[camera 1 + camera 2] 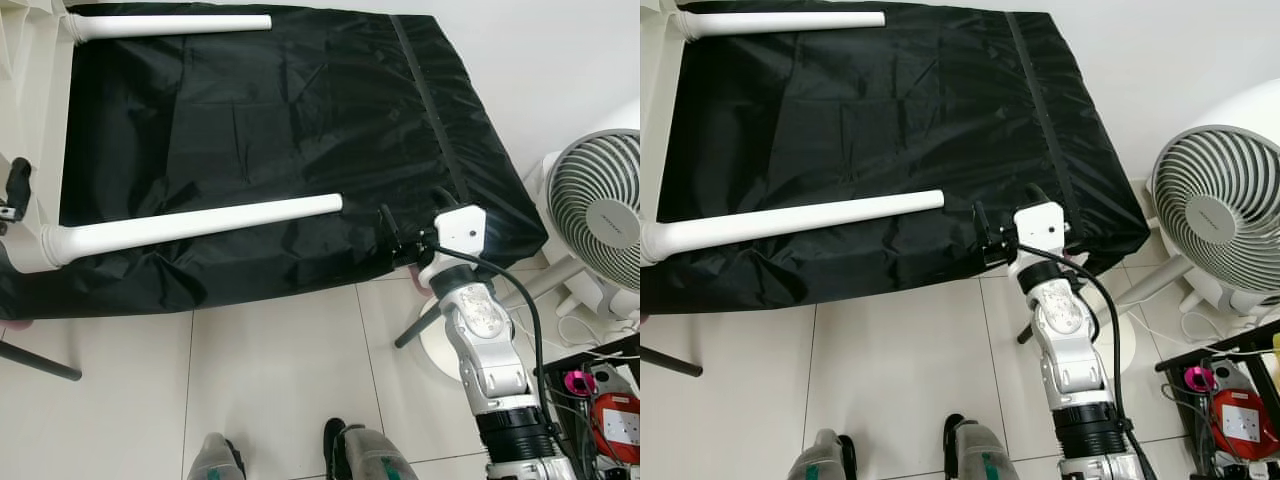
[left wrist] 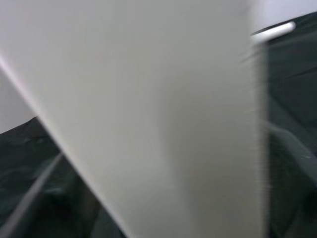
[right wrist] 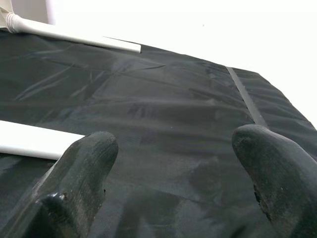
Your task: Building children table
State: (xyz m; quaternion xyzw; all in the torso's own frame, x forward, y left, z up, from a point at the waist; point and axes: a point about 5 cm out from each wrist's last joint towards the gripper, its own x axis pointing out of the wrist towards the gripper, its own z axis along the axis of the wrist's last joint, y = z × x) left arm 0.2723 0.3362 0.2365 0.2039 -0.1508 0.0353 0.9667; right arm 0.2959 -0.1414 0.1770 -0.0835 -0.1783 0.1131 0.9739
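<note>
The white children's table lies on its side at the left, its top (image 1: 28,110) standing on edge. Two white legs reach rightward over a black cloth-covered surface (image 1: 270,120): a near leg (image 1: 200,222) and a far leg (image 1: 170,25). My right gripper (image 1: 398,236) hangs just right of the near leg's free end, above the cloth's front edge. In the right wrist view its fingers (image 3: 84,168) stand open with nothing between them, and the near leg's tip (image 3: 34,140) lies just ahead. My left gripper (image 1: 15,190) is by the tabletop's edge; the blurred white top (image 2: 148,109) is close before the left wrist camera.
A white fan (image 1: 600,210) stands at the right with its base and cables on the tile floor. A black cart with red and pink items (image 1: 610,410) sits at the lower right. A dark stand leg (image 1: 40,362) crosses the floor at the left. My feet (image 1: 340,455) are below.
</note>
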